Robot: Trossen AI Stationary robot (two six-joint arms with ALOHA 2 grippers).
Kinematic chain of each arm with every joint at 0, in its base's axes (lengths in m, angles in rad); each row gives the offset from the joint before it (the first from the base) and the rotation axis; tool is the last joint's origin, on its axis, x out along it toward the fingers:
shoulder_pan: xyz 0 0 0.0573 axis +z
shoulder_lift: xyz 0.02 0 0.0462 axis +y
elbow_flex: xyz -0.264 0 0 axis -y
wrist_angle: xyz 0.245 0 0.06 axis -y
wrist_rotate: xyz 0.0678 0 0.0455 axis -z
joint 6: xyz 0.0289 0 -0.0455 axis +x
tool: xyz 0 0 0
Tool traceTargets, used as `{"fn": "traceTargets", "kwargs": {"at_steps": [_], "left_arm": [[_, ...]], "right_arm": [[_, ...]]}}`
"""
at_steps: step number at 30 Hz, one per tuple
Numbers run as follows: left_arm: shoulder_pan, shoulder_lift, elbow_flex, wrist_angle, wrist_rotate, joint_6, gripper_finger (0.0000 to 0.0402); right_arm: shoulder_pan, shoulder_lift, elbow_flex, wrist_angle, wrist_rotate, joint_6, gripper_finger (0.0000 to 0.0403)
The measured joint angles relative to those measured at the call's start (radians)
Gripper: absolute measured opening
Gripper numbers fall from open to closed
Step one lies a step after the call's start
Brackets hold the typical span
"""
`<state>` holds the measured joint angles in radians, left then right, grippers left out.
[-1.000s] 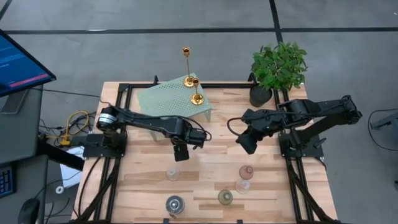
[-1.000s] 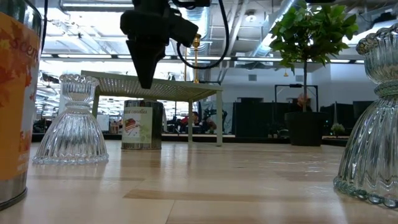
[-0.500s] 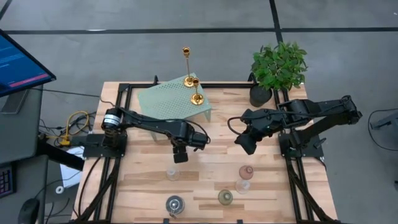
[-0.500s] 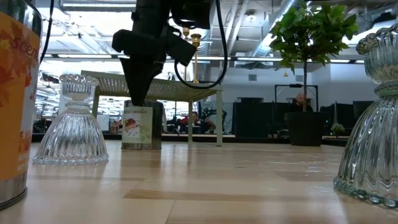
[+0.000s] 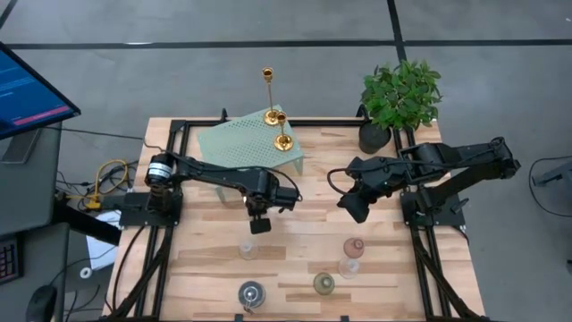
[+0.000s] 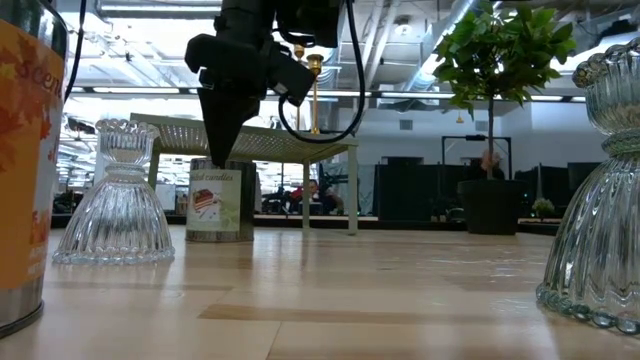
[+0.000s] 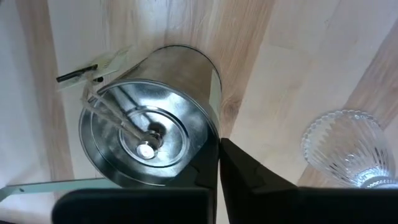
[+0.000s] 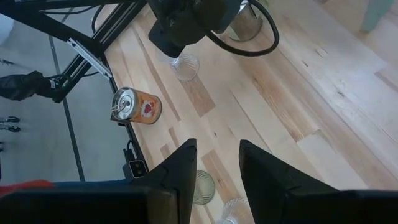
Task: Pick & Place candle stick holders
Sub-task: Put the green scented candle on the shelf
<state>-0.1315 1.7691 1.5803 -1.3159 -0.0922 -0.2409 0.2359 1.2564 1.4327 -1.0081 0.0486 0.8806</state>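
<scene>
A silvery tin cup (image 7: 149,134) with a picture label (image 6: 213,205) stands on the table's middle, in front of the mint rack (image 5: 246,143); my left gripper (image 5: 260,224) points down over it, shut on it. My right gripper (image 5: 356,207) hangs open in the air over the table's right half, holding nothing. A ribbed clear glass holder (image 5: 248,249) stands just near of the left gripper. Two gold candlesticks (image 5: 283,130) stand on the rack. Near the front edge stand an orange tin (image 5: 251,293), a greenish glass (image 5: 323,283), a pink one (image 5: 354,246) and a clear one (image 5: 349,266). My left gripper holds the tin cup's rim (image 7: 214,140) on the side toward the clear glass holder, the thin wall pinched with one finger inside the cup and one finger (image 7: 249,171) outside. The fingers come from above, pointing down. The cup stands upright, and its bottom (image 6: 215,238) looks to be on the table.
A potted plant (image 5: 399,94) stands at the far right corner. The orange tin (image 8: 135,106) stands at the front edge, left of the middle, close to the low camera (image 6: 20,170). Bare wood (image 5: 304,224) lies between the two grippers.
My left gripper has come down onto the tin cup and shut on its rim. The cup has shifted a little on the table and turned, so that its label now faces the low camera more squarely.
</scene>
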Motion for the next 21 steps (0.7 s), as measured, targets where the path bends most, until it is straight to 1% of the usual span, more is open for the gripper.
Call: {"fn": "traceTargets", "kwargs": {"at_steps": [6,9,14,21], "left_arm": [[-0.039,-0.005,0.024,-0.011,-0.002,-0.006,0.0003],[-0.060,-0.013,0.080,-0.052,0.000,-0.010,0.0003],[-0.070,-0.016,0.171,-0.130,-0.003,-0.025,0.0002],[-0.072,-0.016,0.301,-0.220,0.038,-0.060,0.0002]], "right_arm": [[0.000,0.000,0.000,0.000,0.009,-0.030,0.0111],[0.000,0.000,0.000,0.003,0.028,-0.051,0.0111],[-0.001,0.000,0.000,0.004,0.031,-0.098,0.0111],[-0.001,0.000,0.000,0.009,0.031,-0.132,0.0111]]}}
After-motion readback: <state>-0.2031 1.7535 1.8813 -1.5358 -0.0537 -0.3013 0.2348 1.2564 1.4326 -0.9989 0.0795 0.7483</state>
